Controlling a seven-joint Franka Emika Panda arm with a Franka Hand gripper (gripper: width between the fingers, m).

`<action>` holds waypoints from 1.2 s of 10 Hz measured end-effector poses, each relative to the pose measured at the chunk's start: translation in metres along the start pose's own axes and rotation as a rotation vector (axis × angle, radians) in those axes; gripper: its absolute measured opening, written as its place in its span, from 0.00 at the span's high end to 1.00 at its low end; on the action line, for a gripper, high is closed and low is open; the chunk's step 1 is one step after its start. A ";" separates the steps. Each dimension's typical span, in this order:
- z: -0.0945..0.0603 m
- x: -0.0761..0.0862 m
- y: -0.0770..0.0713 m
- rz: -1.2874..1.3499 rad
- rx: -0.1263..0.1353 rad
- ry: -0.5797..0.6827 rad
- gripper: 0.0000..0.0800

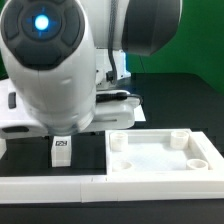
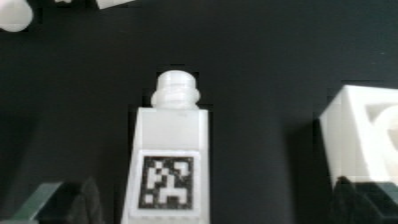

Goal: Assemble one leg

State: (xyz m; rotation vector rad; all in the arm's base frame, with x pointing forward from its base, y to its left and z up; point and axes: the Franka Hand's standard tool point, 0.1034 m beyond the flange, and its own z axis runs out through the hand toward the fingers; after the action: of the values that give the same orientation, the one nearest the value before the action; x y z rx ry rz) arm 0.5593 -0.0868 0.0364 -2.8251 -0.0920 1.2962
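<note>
A leg lies on the black table: a stubby white post with a rounded threaded tip and a black-and-white tag on its side. In the wrist view my gripper is open. Its dark fingertips stand wide apart on either side of the leg's tagged end and do not touch it. In the exterior view the same leg shows just under my arm's large white wrist housing, which hides the fingers. The large flat square panel with corner holes lies to the exterior view's right of the leg.
The panel's corner sits close beside the leg in the wrist view. A long white rail runs along the table's front. Another white part lies farther off, and more white parts lie behind the arm.
</note>
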 end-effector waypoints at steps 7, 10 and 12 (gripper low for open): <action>0.029 0.013 0.009 0.016 -0.006 -0.048 0.19; 0.030 0.014 0.010 0.015 -0.005 -0.044 0.36; 0.030 0.014 0.010 0.015 -0.005 -0.044 0.53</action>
State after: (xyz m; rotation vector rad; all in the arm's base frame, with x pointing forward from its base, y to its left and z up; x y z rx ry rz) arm 0.5461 -0.0955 0.0062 -2.8067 -0.0754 1.3638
